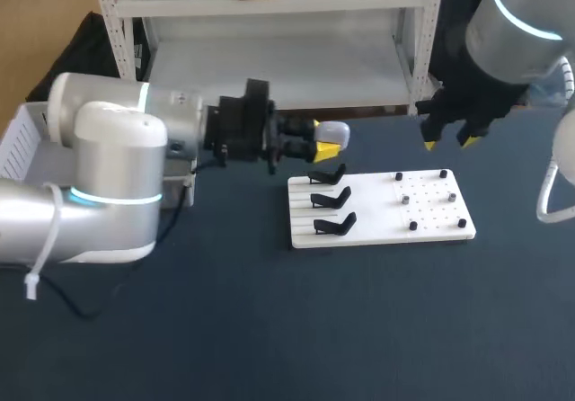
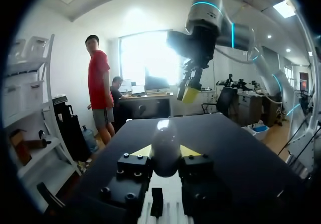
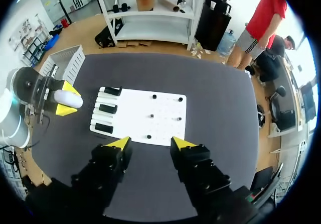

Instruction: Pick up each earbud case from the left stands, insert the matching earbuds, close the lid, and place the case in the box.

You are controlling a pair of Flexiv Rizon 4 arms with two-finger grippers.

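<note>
My left gripper [image 1: 327, 143] is shut on a white earbud case [image 1: 335, 131], held in the air above the white board's left end. In the left wrist view the rounded case [image 2: 165, 146] sits between the yellow tips. The board carries three empty black stands [image 1: 331, 200] on its left half and several small dark earbuds [image 1: 405, 199] on its right half. My right gripper [image 1: 449, 138] hangs open above the board's far right corner, holding nothing. Its own view shows the gripper [image 3: 150, 143] above the board [image 3: 150, 128], with the left gripper and case [image 3: 69, 99] beyond.
A white slatted box [image 1: 20, 140] stands at the table's left edge behind my left arm, also seen as the box [image 3: 65, 63] in the right wrist view. Dark tabletop [image 1: 314, 329] stretches in front of the board.
</note>
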